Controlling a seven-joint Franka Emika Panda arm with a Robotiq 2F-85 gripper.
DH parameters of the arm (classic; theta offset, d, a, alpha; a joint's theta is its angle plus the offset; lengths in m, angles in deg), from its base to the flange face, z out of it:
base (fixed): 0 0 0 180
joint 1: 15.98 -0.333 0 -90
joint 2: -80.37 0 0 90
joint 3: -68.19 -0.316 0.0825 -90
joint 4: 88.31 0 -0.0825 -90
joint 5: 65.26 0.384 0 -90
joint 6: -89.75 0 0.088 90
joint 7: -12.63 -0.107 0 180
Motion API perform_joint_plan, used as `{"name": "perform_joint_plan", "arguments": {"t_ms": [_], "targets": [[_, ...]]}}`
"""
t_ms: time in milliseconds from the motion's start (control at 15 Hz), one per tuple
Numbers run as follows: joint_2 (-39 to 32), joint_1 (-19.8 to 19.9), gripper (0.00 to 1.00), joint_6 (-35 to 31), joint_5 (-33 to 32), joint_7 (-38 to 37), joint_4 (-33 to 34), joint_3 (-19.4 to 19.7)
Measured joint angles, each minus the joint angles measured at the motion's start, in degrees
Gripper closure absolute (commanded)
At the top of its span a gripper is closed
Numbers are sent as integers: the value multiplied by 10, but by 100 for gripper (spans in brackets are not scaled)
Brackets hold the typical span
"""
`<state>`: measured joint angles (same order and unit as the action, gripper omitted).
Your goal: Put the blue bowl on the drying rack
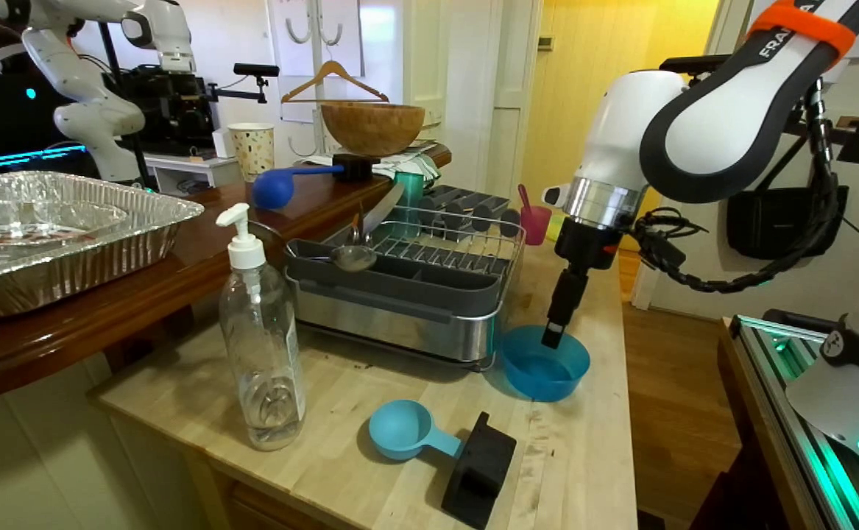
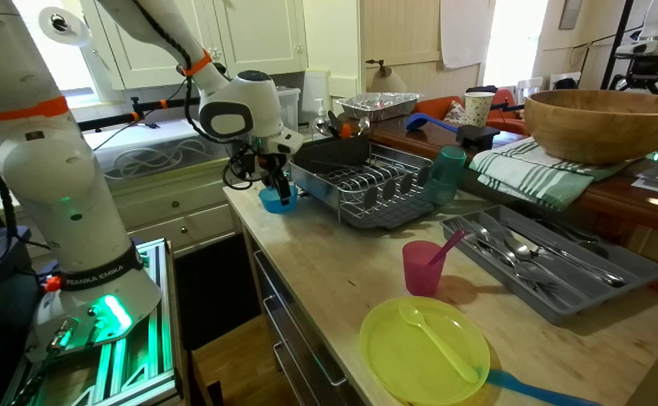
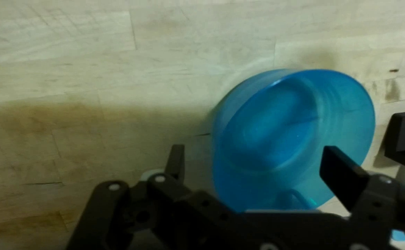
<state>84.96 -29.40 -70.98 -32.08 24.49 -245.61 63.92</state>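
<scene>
The blue bowl [image 1: 545, 375] stands upright on the wooden counter beside the drying rack; it also shows in an exterior view [image 2: 274, 204] and fills the right of the wrist view [image 3: 292, 121]. It looks empty. My gripper [image 3: 253, 154] is open, pointing down at the bowl. In the wrist view one finger is left of the bowl's wall and the other is over its inside, with the near wall between them; contact cannot be told. The gripper also shows in both exterior views [image 1: 553, 335] [image 2: 285, 196]. The drying rack [image 1: 400, 320] [image 2: 318, 183] has a grey utensil holder with utensils on one side.
A soap bottle [image 1: 267, 375], a blue scoop [image 1: 403, 428] and a black block [image 1: 479, 471] stand near the rack. A green cup [image 2: 445, 175] leans at the rack's end. A pink cup [image 2: 419, 269], yellow plate [image 2: 388, 355] and cutlery tray [image 2: 565, 307] are further along.
</scene>
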Motion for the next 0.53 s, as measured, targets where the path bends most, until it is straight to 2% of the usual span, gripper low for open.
{"name": "perform_joint_plan", "arguments": {"t_ms": [67, 533], "targets": [[-6, -1, 26, -2, 12, 9, 1, 0], [-46, -6, 81, -24, 63, 50, 12, -4]]}}
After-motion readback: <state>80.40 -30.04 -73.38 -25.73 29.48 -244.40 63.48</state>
